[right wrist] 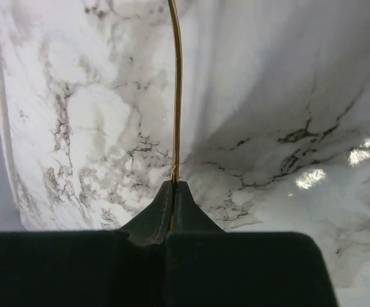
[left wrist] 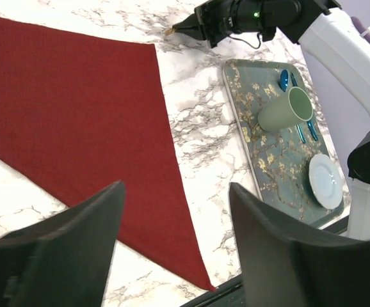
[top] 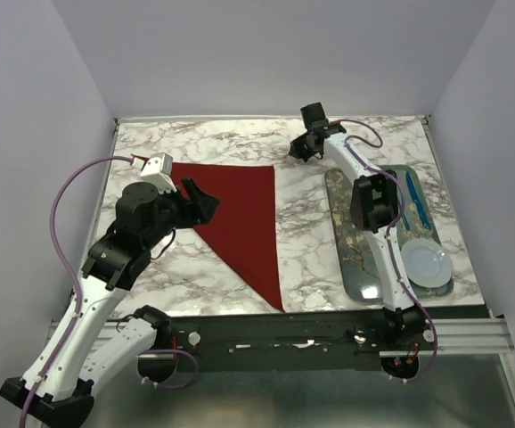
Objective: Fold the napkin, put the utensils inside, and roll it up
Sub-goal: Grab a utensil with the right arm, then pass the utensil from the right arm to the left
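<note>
A white counter with grey marble veining fills the middle of the overhead view. Plain pale lilac walls enclose it: a back wall across the top, a left wall and a right wall at the sides. A metal rail runs along its lower edge. The light is soft and even, with bright glints on the marble.

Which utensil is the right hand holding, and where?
On the marble table, look past the far left corner of the floral tray to the right hand. Pinched there is the utensil: a thin gold strip, unlike the blue cutlery on the tray.
</note>
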